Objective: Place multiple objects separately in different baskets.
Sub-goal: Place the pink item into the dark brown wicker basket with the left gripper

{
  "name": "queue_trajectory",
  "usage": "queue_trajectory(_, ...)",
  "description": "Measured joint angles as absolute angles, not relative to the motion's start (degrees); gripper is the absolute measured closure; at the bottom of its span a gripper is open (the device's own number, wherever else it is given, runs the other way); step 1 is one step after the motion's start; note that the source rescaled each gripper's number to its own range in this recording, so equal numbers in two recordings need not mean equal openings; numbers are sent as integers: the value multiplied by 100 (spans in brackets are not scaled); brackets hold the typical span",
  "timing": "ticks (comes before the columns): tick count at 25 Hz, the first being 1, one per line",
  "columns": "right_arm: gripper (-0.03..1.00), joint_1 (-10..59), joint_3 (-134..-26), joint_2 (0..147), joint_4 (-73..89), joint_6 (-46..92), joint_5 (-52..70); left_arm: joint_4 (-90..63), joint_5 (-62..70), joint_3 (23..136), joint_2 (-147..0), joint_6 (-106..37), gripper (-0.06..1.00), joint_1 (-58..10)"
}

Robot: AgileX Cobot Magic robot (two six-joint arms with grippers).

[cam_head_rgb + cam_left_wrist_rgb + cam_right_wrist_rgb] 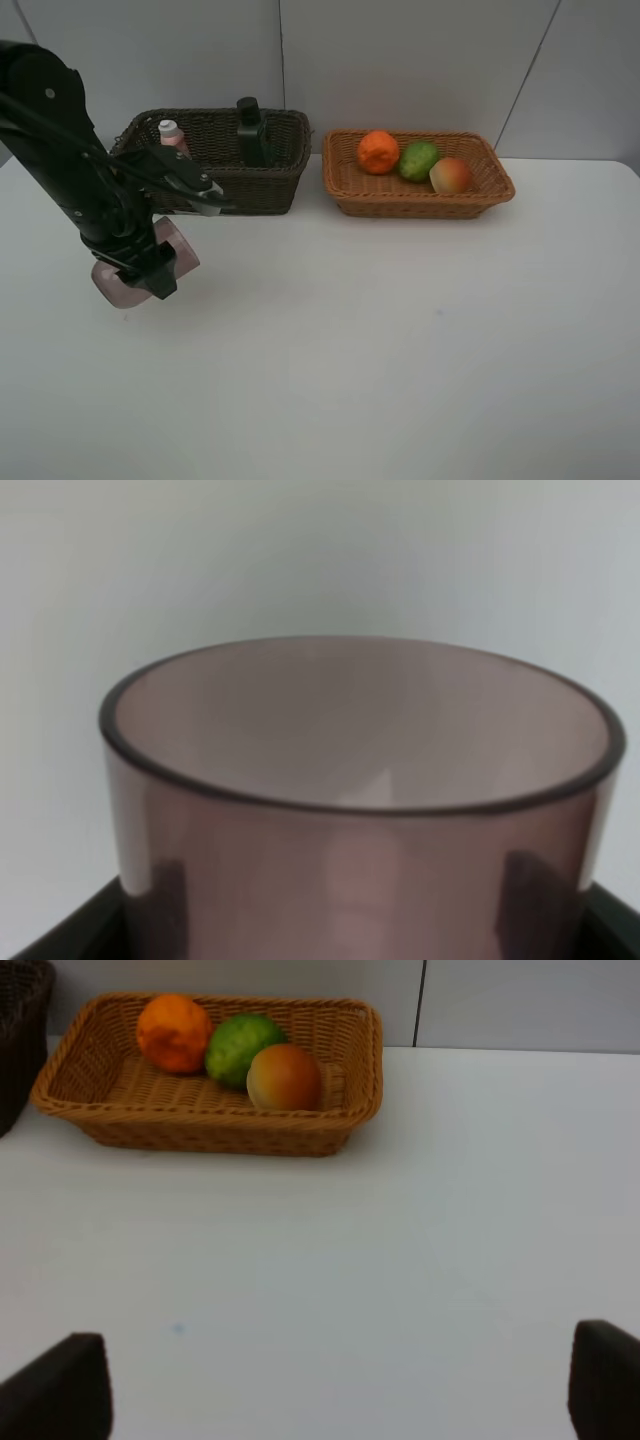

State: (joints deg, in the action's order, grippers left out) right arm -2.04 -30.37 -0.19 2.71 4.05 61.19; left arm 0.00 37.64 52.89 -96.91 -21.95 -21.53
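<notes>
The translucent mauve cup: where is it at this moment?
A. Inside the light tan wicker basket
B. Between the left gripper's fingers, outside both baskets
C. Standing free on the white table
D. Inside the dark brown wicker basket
B. The translucent mauve cup sits between the left gripper fingers, in front of the dark brown wicker basket; the left wrist view shows dark fingers on both sides of it.

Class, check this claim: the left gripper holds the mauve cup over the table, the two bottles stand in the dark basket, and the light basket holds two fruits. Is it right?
Not quite: the light basket holds three fruits, the orange, the green fruit and the red-orange fruit, as the exterior high view shows. The rest stands.
</notes>
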Motion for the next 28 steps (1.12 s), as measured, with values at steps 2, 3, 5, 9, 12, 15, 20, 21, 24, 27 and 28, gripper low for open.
queue_trajectory(2,-3,-204,-3037,-19,271,405,6119,-54,3923,5496,-9691,-1828,21,-2153)
queue_trajectory(3,-3,-204,-3037,-19,271,405,6119,-54,4019,5614,-9691,-1605,21,-2153)
queue_trajectory(5,-3,-204,-3037,-19,271,405,6119,-54,4144,5839,-9691,-1148,21,-2153)
queue_trajectory(9,-3,-204,-3037,-19,271,405,6119,-54,4408,6326,-9691,-101,21,-2153)
queue_trajectory(12,-3,-204,-3037,-19,271,405,6119,-58,4593,6643,-9691,518,21,-2153)
queue_trajectory(15,-3,-204,-3037,-19,271,405,6119,-58,4674,6851,-9691,878,21,-2153)
queue_trajectory(20,-3,-204,-3037,-19,271,405,6119,60,4604,7341,-9816,1235,21,-2153)
queue_trajectory(21,-3,-204,-3037,-19,271,405,6119,109,4588,7458,-9901,1291,21,-2153)
queue_trajectory(24,-3,-204,-3037,-19,271,405,6119,243,4583,7788,-10104,1462,21,-2153)
queue_trajectory(27,-3,-204,-3037,-19,271,405,6119,509,4490,8251,-10375,1746,21,-2153)
queue_trajectory(28,-3,-204,-3037,-19,271,405,6119,628,4428,8429,-10489,1855,21,-2153)
